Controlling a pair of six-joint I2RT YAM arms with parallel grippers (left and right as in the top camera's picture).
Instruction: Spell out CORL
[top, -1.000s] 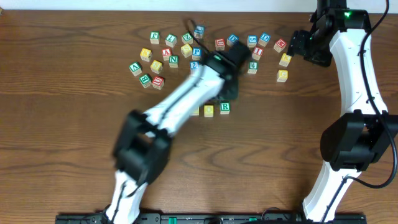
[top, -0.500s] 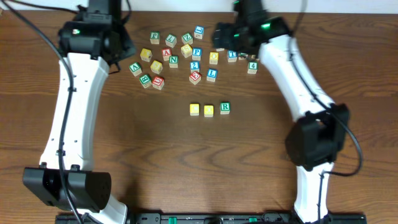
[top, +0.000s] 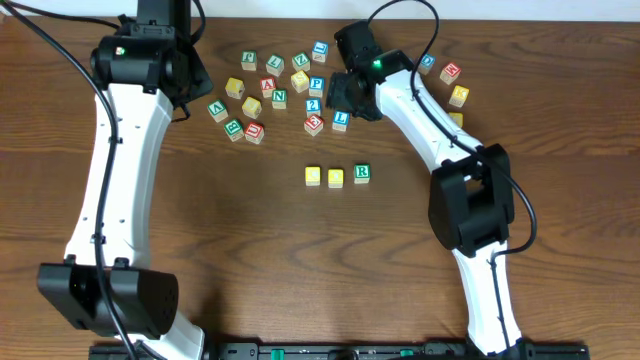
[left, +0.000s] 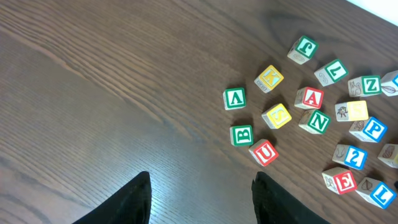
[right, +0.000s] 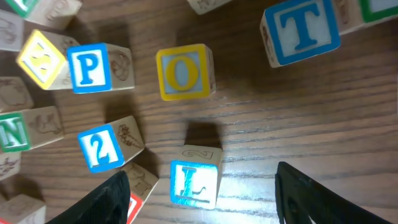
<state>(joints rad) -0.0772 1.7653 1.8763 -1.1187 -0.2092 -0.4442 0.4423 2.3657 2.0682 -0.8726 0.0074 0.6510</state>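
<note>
In mid-table stands a row of two yellow-topped cubes (top: 314, 176) (top: 336, 177) and a green R cube (top: 362, 173); the yellow tops' letters are too small to read. The blue L cube (top: 341, 119) (right: 194, 183) lies behind the row at the edge of the loose pile. My right gripper (top: 348, 95) (right: 208, 199) hangs open above it, one finger on each side of the cube, touching nothing. At the far left, my left gripper (left: 202, 199) is open over bare wood with nothing between its fingers (left: 134, 199).
Loose cubes crowd the L: a blue 2 (right: 101, 149), a blue P (right: 90, 65), a yellow-framed O (right: 185, 71), a blue T (right: 301, 31) and a red-lettered cube (top: 314, 124). Further cubes lie at back left (top: 252, 105) and at right (top: 459, 95).
The left arm has swung back from the row to the far left. The right arm has come from the right edge across the pile to above the L cube.
</note>
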